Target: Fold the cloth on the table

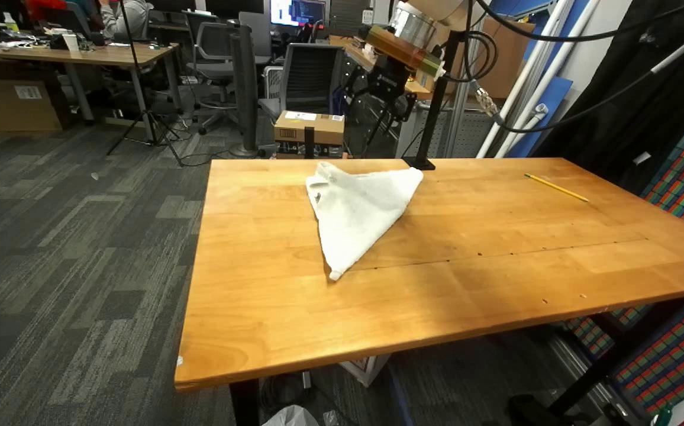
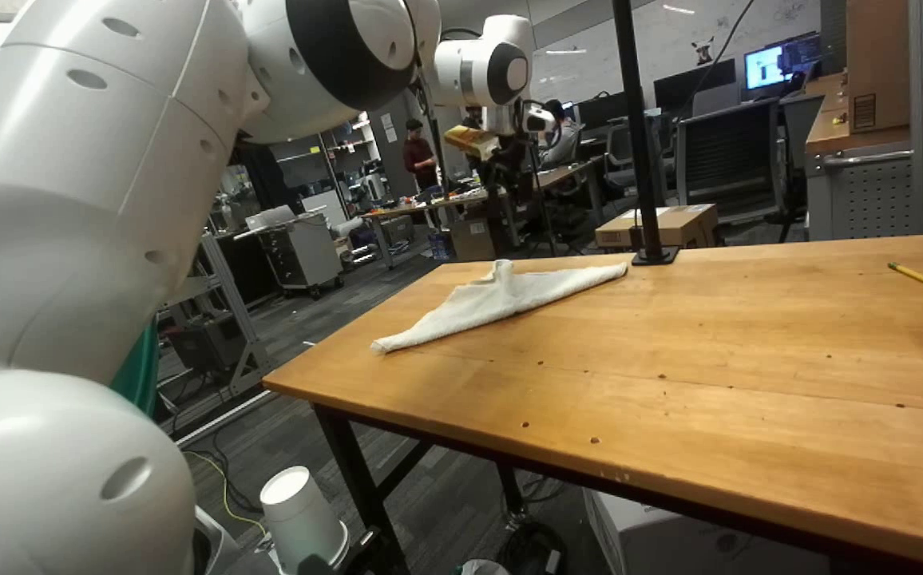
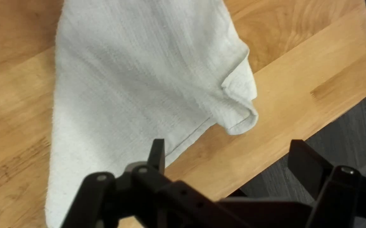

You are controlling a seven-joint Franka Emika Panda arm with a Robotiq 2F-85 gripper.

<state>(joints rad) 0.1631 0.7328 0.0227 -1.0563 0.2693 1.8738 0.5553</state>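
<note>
A white cloth lies on the wooden table, folded into a rough triangle. It also shows in an exterior view, with a small raised bump at its back edge. In the wrist view the cloth has a curled, turned-over corner at its right side and a hemmed edge. My gripper is open with nothing between its fingers. Its left finger appears over the cloth's edge and its right finger over the floor past the table edge. In both exterior views the gripper hangs above and apart from the cloth.
A yellow pencil lies on the table, away from the cloth. A black post stands at the table's back edge near one cloth corner. A cardboard box is behind the table. Cables hang near the arm.
</note>
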